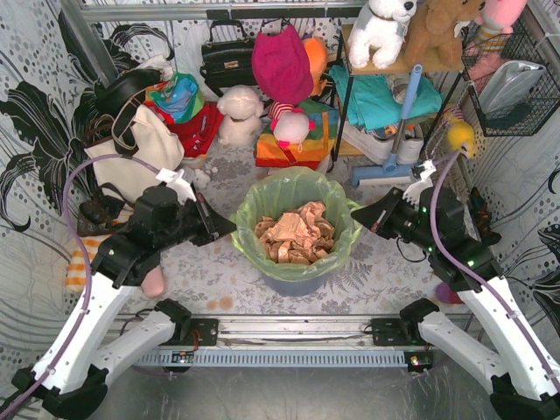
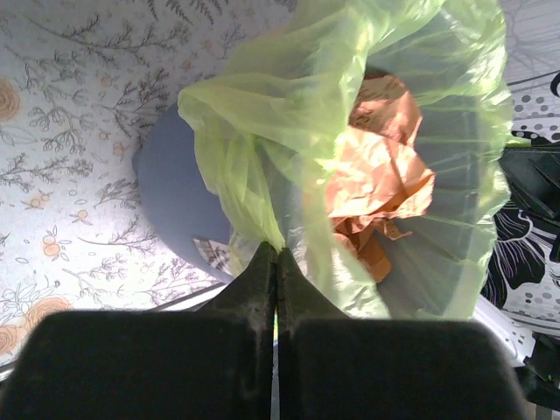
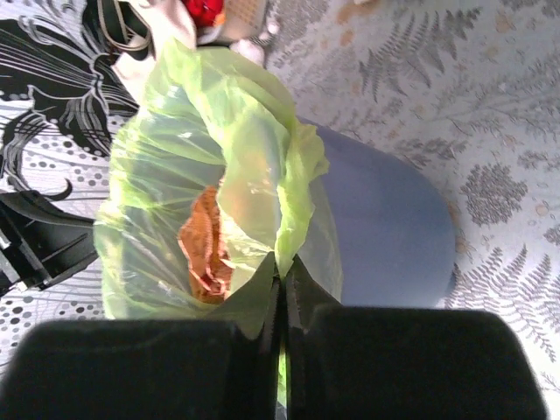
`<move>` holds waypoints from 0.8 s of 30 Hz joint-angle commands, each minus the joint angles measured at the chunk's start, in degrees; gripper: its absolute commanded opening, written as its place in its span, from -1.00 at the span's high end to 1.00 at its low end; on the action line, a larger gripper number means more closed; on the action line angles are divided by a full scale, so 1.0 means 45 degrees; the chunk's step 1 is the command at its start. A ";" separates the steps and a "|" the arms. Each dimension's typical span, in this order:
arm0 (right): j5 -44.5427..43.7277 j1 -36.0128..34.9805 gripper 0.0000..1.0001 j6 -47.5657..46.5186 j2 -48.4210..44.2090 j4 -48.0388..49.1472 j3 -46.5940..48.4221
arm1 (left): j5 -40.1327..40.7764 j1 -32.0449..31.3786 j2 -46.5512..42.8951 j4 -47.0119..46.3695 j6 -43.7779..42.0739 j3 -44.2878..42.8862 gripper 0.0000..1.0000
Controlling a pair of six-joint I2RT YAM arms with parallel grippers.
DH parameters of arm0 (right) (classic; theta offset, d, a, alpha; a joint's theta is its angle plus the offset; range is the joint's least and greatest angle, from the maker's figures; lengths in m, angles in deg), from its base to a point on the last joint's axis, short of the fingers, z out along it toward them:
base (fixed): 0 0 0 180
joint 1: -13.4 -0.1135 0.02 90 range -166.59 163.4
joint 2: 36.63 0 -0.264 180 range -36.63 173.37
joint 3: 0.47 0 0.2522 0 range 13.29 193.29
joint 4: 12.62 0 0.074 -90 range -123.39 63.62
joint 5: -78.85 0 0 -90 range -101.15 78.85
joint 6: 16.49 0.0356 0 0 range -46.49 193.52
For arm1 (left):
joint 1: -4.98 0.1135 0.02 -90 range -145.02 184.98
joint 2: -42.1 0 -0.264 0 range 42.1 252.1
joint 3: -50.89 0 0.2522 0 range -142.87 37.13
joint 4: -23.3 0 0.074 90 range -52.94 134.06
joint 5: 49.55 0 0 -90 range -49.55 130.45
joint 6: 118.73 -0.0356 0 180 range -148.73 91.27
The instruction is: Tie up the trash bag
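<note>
The trash bag (image 1: 297, 194) is thin light-green plastic lining a round blue-grey bin (image 1: 293, 282) at the table's middle, with crumpled tan paper (image 1: 296, 234) inside. My left gripper (image 1: 231, 227) is shut on the bag's left rim; in the left wrist view the gripper (image 2: 277, 254) pinches a fold of the bag (image 2: 262, 122). My right gripper (image 1: 357, 214) is shut on the bag's right rim; in the right wrist view the gripper (image 3: 283, 261) pinches the bag's edge (image 3: 293, 166). The bin shows beside the bag in both wrist views (image 2: 171, 188) (image 3: 385, 227).
A cream tote bag (image 1: 140, 153) with dark straps lies at the back left. Plush toys (image 1: 241, 114), a black handbag (image 1: 227, 57) and a shelf rack (image 1: 394, 96) stand behind the bin. A wire basket (image 1: 516, 79) hangs at the right.
</note>
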 commanded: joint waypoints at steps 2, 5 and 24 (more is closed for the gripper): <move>0.0374 0.0064 1.00 -0.0293 -0.0070 0.0798 0.0933 | 0.0391 -0.0006 0.0427 0.0255 -0.0582 -0.1455 1.00; 0.0541 0.0068 1.00 -0.0373 -0.0124 0.1093 0.1091 | 0.0363 -0.0006 0.0699 0.0163 -0.0683 -0.2045 1.00; 0.1262 0.0074 1.00 -0.0285 0.0880 0.4011 0.0647 | 0.0484 0.0014 0.3177 -0.2366 -0.2588 -0.3709 1.00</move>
